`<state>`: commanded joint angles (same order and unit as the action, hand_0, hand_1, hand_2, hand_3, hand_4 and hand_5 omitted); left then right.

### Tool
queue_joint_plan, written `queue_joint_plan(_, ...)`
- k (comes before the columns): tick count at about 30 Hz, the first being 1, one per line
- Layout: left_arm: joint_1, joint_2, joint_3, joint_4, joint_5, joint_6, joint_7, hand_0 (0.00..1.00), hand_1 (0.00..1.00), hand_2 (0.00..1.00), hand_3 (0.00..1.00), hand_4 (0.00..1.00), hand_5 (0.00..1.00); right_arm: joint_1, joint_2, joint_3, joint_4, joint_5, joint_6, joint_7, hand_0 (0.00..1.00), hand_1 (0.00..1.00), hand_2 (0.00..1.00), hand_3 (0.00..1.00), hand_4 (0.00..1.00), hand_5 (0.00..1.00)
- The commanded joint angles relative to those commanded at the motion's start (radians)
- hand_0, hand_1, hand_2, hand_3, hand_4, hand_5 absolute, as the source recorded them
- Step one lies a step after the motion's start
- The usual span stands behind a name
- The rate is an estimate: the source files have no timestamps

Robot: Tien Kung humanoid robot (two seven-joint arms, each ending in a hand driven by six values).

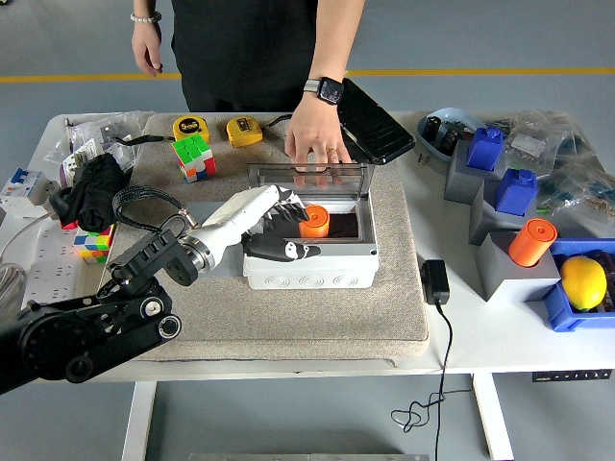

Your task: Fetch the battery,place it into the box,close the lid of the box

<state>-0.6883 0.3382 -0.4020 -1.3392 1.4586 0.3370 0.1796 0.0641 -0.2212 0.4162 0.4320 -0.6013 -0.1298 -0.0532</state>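
Note:
An orange cylindrical battery (314, 223) stands inside the open white box (317, 272) on the beige mat. My left hand (281, 226) reaches over the box's left side. Its black fingers (284, 204) are spread and lie against the battery's left side, and the black thumb (286, 252) rests along the box's front rim. The clear lid (309, 177) stands upright at the back of the box. A person's hand (313, 142) is behind the lid. A second orange battery (531, 241) stands on a grey block at the right. My right arm is out of view.
Two tape measures (190, 127) and a colour cube (193, 157) lie at the mat's back left. A black tablet (373, 123) lies behind the box. A black charger (434, 281) with its cable lies right of the mat. Blue and grey bins (500, 182) and a lemon (582, 281) stand at the right.

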Motion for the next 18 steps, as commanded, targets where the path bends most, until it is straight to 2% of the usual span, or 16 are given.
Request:
queue_joint_plan(7, -0.026, -0.039, 0.010, 0.006, -0.008, 0.002, -0.002, 0.368, 0.574, 0.576, 0.551, 0.951, 0.430, 0.000, 0.001, 0.006, 0.002, -0.002, 0.000, 0.000, 0.616, 0.652, 0.663, 0.566, 0.933, 0.445)
queue_joint_plan(15, -0.055, -0.096, 0.011, 0.017, -0.025, 0.005, -0.008, 0.371, 0.573, 0.576, 0.551, 0.950, 0.429, 0.001, 0.002, 0.001, 0.002, -0.002, 0.000, 0.000, 0.616, 0.652, 0.663, 0.565, 0.932, 0.444)
queue_joint_plan(18, -0.058, -0.108, 0.017, 0.020, -0.035, 0.005, -0.011, 0.369, 0.572, 0.576, 0.551, 0.949, 0.428, 0.001, 0.002, 0.000, 0.002, -0.001, 0.000, 0.000, 0.616, 0.652, 0.663, 0.566, 0.932, 0.444)
